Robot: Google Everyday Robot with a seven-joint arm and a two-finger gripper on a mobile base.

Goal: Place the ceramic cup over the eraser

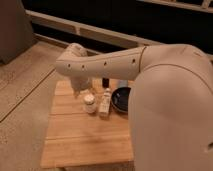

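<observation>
Ceramic cup [90, 104]: small, cream-white and glossy, standing on the wooden tabletop [85, 142] near the far edge, toward the left of a short row of objects. It rests on the wood and is not lifted. Just beside it on the right stands a pale upright object [105, 102], and beyond that sits a wide dark bowl [121, 99]. A small dark item [105, 82] lies behind the row.

The hand [80, 89] hangs just above and slightly left of the cup, at the end of the arm [110, 62], which reaches across from the right and turns downward. This position fits an approach from above, which would allow a grasp at the rim so that the cup can be raised, turned over and lowered as a cover. The hand is partly open and not touching the cup.

The eraser cannot be picked out with certainty. It may be one of the cup's small neighbours. Judged from the layout, the covering step is not yet done.
</observation>
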